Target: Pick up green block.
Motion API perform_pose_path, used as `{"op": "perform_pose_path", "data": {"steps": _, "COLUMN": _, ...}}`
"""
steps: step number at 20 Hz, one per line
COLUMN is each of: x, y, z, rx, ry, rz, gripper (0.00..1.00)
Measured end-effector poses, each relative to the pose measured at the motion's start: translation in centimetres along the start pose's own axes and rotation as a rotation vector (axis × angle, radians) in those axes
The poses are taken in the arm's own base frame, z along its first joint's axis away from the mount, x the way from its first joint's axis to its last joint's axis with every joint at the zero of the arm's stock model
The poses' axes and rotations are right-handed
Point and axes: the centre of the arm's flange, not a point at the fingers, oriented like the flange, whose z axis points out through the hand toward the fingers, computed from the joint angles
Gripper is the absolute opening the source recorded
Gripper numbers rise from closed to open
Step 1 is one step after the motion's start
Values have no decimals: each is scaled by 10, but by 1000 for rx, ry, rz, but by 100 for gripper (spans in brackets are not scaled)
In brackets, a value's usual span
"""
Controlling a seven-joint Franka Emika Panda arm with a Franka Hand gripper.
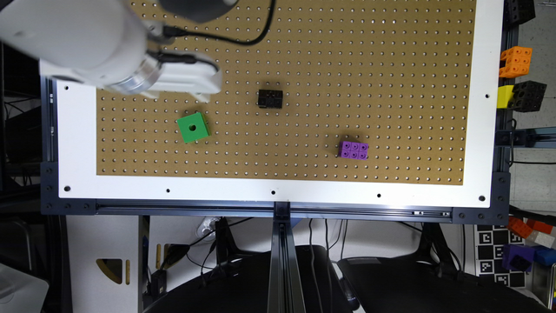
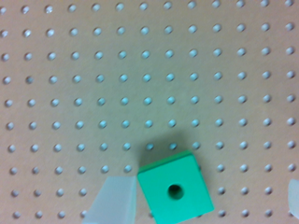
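Fingers (image 2: 114, 200) spread apart, holding nothing; green block (image 2: 175, 189) on pegboard (image 2: 140, 70) between them, beside one.

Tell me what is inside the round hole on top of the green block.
The hole in the green block looks only dark. Its depth and anything inside it are hidden in shadow. Nothing rests on top of the block.

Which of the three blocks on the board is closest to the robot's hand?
The green block, a cube with one round hole on top. The gripper hangs just beside it; the black block and purple brick lie farther off.
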Motion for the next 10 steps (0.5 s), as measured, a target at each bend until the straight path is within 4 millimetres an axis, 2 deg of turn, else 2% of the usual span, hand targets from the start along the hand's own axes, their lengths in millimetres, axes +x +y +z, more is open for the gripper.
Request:
{"op": "perform_pose_path", "data": {"steps": 2, "x": 14, "y": -5, "z": 8, "rx": 0, "ry": 1, "rz": 1, "gripper": 100}}
{"op": "perform_pose_path", "data": {"steps": 4, "x": 20, "y": -8, "z": 12, "rx": 0, "ry": -1, "rz": 0, "gripper": 100}}
{"op": "perform_pose_path", "data": {"steps": 10, "x": 20, "y": -9, "z": 12, "rx": 0, "ry": 0, "rz": -1, "gripper": 100}}
